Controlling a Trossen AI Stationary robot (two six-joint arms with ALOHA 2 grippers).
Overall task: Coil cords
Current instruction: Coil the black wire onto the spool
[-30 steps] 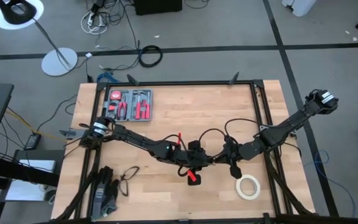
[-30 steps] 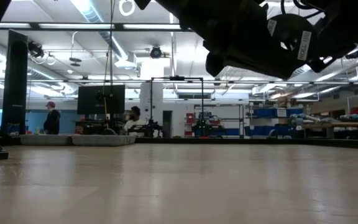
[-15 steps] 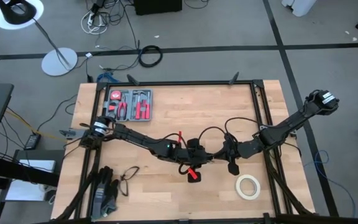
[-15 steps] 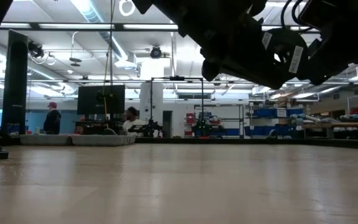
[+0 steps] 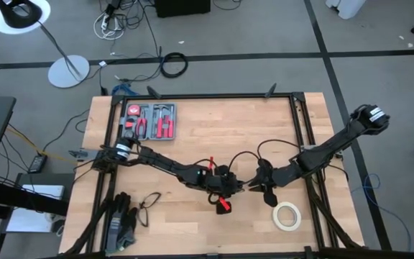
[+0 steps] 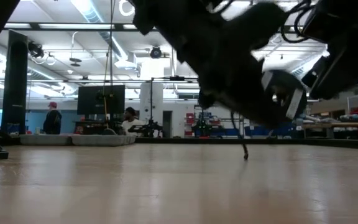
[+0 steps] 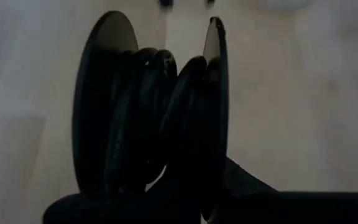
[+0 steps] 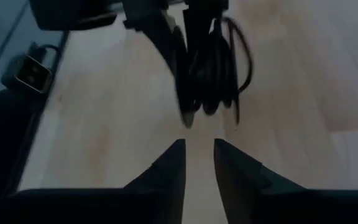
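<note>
Black cord (image 7: 148,118) sits wound in loops between the left gripper's (image 5: 225,188) shut fingers, mid-table near the front. Just to its right, the right gripper (image 5: 259,188) has let go and now stands parted, so another wrap looks finished.

A light wooden table (image 5: 214,122) with a black frame along its edges carries the scene. On it lie a case of red-handled tools (image 5: 149,120) near the far left corner, a cream-white tape roll (image 5: 287,214) near the front right, and black gloves (image 5: 123,219) beside a small wire loop (image 5: 149,203) at the front left.
</note>
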